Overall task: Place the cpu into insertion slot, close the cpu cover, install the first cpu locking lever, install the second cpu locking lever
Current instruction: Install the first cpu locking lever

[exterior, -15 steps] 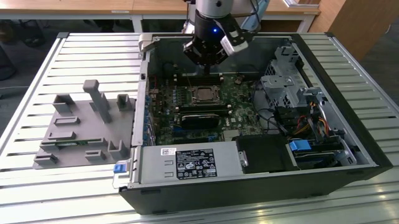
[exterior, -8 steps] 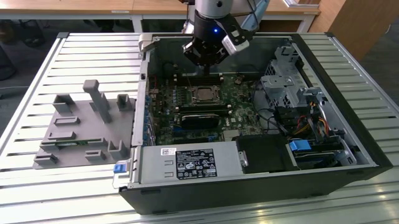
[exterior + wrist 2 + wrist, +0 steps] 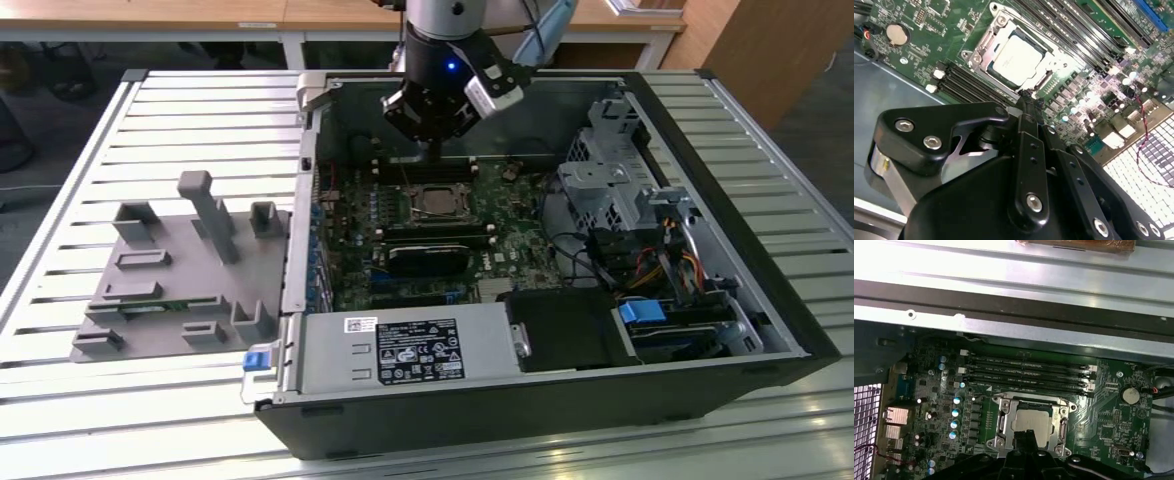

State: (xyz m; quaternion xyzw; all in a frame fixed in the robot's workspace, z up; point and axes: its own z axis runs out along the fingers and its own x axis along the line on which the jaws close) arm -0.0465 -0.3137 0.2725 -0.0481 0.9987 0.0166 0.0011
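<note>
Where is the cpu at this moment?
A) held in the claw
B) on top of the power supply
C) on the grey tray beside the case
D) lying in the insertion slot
D: in both wrist views the cpu lies flat inside the insertion slot.

Black claw (image 3: 1026, 100) linkage with silver screws (image 3: 933, 142); silver-grey arm tube (image 3: 447, 18); black wrist (image 3: 430, 60), small blue light (image 3: 454, 68)
</note>
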